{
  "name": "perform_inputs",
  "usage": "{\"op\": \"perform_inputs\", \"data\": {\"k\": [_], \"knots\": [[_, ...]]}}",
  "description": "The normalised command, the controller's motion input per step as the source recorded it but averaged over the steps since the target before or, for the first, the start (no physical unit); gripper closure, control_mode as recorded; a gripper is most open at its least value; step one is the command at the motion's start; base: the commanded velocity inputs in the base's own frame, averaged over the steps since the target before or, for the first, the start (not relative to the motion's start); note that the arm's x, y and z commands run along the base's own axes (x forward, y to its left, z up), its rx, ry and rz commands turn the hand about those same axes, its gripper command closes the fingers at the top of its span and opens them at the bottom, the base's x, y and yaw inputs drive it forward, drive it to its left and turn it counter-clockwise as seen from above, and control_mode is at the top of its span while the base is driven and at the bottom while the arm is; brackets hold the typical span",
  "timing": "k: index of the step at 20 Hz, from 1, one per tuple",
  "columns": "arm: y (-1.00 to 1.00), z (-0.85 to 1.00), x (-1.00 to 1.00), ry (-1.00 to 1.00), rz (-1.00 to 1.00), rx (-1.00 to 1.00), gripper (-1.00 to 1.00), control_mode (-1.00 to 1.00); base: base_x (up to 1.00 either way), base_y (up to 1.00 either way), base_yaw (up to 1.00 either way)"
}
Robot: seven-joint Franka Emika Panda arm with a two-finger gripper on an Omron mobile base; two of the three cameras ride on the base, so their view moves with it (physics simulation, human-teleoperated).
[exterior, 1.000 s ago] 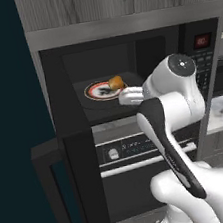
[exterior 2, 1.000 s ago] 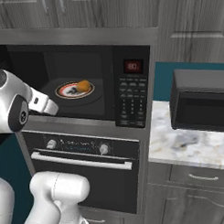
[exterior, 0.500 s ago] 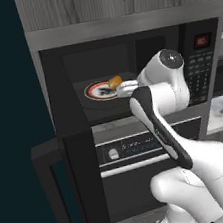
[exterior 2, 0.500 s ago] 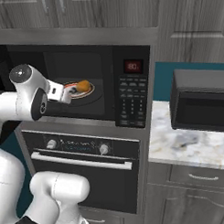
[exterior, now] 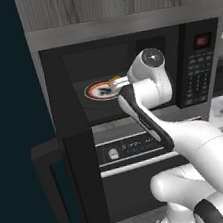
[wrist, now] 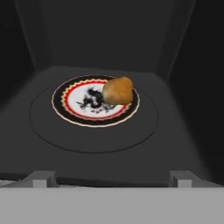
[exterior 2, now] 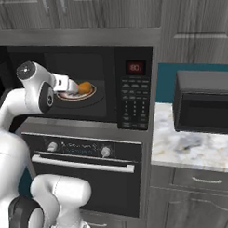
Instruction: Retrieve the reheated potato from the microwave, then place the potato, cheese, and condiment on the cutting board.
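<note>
Two end effector fingers wide, empty.

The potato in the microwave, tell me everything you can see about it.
The potato is a small, lumpy, golden-brown ball with a matte skin, darker on its shaded underside. It sits whole on the right part of a round plate with a white centre, dark motif and red, yellow and black rim, resting on the turntable inside the open microwave. Only the plate touches it; the open gripper is short of it.

Glossy white rounded arm (dark joint bands, grey end caps)
</note>
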Motion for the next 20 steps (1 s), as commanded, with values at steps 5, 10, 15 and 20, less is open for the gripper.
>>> {"op": "perform_inputs", "data": {"k": [5, 10, 15, 20], "knots": [[-0.01, -0.01, 0.65, -0.02, 0.0, -0.1, -1.0, -1.0, 0.0, 0.0, 0.0], [0.02, -0.07, 0.51, 0.0, 0.0, -0.01, -1.0, -1.0, 0.0, 0.0, 0.0], [0.01, -0.06, 0.49, 0.0, 0.0, 0.0, -1.0, -1.0, 0.0, 0.0, 0.0], [0.01, -0.17, 0.53, 0.0, 0.0, 0.0, -1.0, -1.0, 0.0, 0.0, 0.0]]}}
